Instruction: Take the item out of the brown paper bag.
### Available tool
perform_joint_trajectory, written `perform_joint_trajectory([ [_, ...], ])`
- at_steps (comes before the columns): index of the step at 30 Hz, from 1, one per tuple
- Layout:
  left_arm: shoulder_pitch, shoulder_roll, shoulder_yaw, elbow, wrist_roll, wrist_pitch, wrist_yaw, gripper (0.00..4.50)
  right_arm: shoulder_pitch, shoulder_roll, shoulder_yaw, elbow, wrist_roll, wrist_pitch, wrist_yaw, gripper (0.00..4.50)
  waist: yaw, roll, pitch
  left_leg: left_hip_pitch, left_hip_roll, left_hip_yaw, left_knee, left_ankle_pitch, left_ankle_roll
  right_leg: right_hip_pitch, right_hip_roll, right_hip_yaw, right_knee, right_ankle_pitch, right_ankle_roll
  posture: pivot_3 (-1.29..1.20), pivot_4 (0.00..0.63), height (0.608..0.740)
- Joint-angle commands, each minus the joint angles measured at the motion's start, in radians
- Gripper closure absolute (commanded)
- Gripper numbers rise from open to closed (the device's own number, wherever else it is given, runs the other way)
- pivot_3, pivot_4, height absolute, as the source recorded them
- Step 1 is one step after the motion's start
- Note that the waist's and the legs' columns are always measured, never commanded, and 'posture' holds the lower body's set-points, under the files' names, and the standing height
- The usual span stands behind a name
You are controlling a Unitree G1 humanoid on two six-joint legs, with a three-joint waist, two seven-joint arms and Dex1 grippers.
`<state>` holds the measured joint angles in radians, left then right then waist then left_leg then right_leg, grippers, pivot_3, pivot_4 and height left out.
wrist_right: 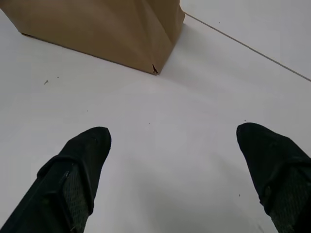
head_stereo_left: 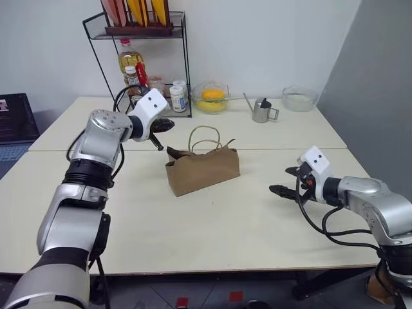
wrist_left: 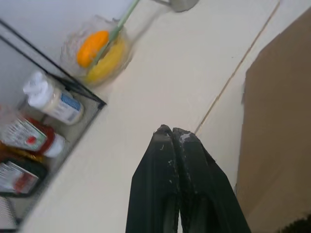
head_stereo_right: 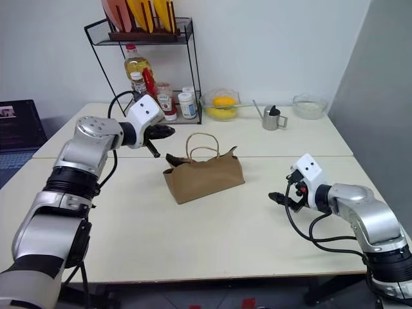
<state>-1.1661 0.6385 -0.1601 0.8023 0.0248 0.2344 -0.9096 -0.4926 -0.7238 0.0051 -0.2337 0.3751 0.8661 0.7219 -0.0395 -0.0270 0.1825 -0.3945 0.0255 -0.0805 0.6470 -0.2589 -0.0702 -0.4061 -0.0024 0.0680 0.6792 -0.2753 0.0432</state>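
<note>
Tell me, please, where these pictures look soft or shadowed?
Left wrist view: the rack's bottles and fruit bowl look soft. Right wrist view: the brown paper bag casts only a faint shadow. Head views: even light, crisp.

No wording, brand or number is showing legibly anywhere. The red ketchup bottle [wrist_left: 30,139] and the white blue-labelled jar [wrist_left: 53,100] on the black wire rack [wrist_left: 87,95] are carrying labels, but their print is coming out too blurred to read.
</note>
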Motion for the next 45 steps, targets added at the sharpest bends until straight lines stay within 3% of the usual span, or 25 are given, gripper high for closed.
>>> perform_joint_trajectory([
  [1, -0.021, -0.018, 0.005, 0.091, -0.005, -0.049, -0.091, 4.42, -0.022, -0.002, -0.009, -0.012, 0.000, -0.020, 0.004, 0.00, 0.001, 0.000, 0.000, 0.000, 0.000, 0.000, 0.000, 0.000, 0.000, 0.000, 0.000, 0.000, 0.000, 0.000, 0.000, 0.00, 0.150, 0.740],
  [5, 0.038, -0.018, -0.033, 0.007, -0.062, 0.023, -0.395, 4.42, -0.012, -0.005, -0.013, -0.017, 0.002, -0.020, -0.002, 0.00, -0.001, 0.000, 0.000, -0.001, 0.000, 0.000, 0.000, 0.000, 0.000, -0.001, 0.000, 0.000, 0.000, 0.000, 0.000, 0.00, 0.150, 0.740],
  [7, 0.129, -0.001, -0.083, -0.168, -0.097, 0.093, -0.541, 4.42, -0.001, -0.007, -0.019, -0.021, 0.003, -0.021, -0.005, 0.00, -0.004, 0.000, 0.000, -0.001, 0.000, 0.000, 0.000, 0.000, 0.000, -0.001, 0.000, 0.000, 0.000, 0.000, 0.000, 0.00, 0.150, 0.740],
  [12, 0.319, 0.044, -0.160, -0.536, -0.127, 0.218, -0.635, 4.42, 0.008, -0.009, -0.025, -0.026, 0.004, -0.020, -0.011, 0.00, -0.005, 0.000, 0.000, 0.000, 0.001, 0.000, 0.000, 0.000, 0.000, 0.000, 0.000, 0.000, 0.001, 0.000, 0.000, 0.00, 0.150, 0.740],
  [15, 0.416, 0.076, -0.203, -0.716, -0.111, 0.235, -0.631, 4.42, 0.013, -0.011, -0.029, -0.028, 0.003, -0.020, -0.013, 0.00, -0.006, 0.000, 0.000, 0.001, 0.001, 0.000, 0.000, 0.000, 0.000, 0.000, 0.001, 0.001, 0.001, 0.000, 0.000, 0.00, 0.150, 0.740],
  [18, 0.458, 0.090, -0.218, -0.780, -0.082, 0.216, -0.587, 4.42, 0.022, -0.012, -0.032, -0.039, 0.005, -0.015, -0.017, 0.00, -0.006, 0.000, 0.000, 0.002, 0.001, 0.000, 0.000, 0.000, 0.000, 0.001, 0.001, 0.001, 0.001, 0.000, 0.000, 0.00, 0.150, 0.740],
  [23, 0.414, 0.089, -0.175, -0.765, -0.085, 0.200, -0.532, 4.42, 0.039, -0.019, -0.046, -0.061, 0.011, -0.003, -0.025, 0.00, -0.002, 0.000, 0.000, 0.002, 0.001, 0.000, 0.000, 0.000, 0.000, 0.001, 0.001, 0.001, 0.001, 0.000, 0.000, 0.00, 0.150, 0.740],
  [33, 0.356, 0.154, -0.021, -0.909, -0.260, 0.362, -0.524, 4.42, 0.110, -0.043, -0.111, -0.116, 0.062, 0.050, -0.006, 0.00, -0.001, 0.000, 0.000, 0.001, 0.001, 0.000, 0.000, 0.000, 0.000, 0.000, 0.001, 0.001, 0.001, 0.000, 0.000, 0.00, 0.150, 0.740],
  [40, 0.473, 0.071, -0.023, -0.990, -0.222, 0.215, -0.343, 4.42, 0.182, -0.053, -0.142, -0.139, 0.124, 0.088, 0.015, 0.00, 0.004, 0.000, 0.000, 0.002, 0.001, 0.000, 0.000, 0.000, 0.000, 0.001, 0.001, 0.001, 0.001, 0.000, 0.000, 0.00, 0.150, 0.740],
  [43, 0.526, 0.063, -0.074, -1.005, -0.212, 0.083, -0.389, 3.88, 0.195, -0.047, -0.143, -0.142, 0.149, 0.097, 0.016, 0.00, 0.005, 0.000, 0.000, 0.002, 0.001, 0.001, 0.000, 0.000, 0.000, 0.001, 0.001, 0.002, 0.001, 0.000, 0.000, 0.00, 0.150, 0.740],
  [45, 0.537, 0.067, -0.097, -0.984, -0.203, 0.008, -0.419, 3.28, 0.200, -0.043, -0.150, -0.148, 0.169, 0.109, 0.015, 0.00, 0.005, 0.000, 0.000, 0.002, 0.001, 0.001, 0.000, 0.000, 0.000, 0.001, 0.001, 0.002, 0.001, 0.000, 0.000, 0.00, 0.150, 0.740],
])
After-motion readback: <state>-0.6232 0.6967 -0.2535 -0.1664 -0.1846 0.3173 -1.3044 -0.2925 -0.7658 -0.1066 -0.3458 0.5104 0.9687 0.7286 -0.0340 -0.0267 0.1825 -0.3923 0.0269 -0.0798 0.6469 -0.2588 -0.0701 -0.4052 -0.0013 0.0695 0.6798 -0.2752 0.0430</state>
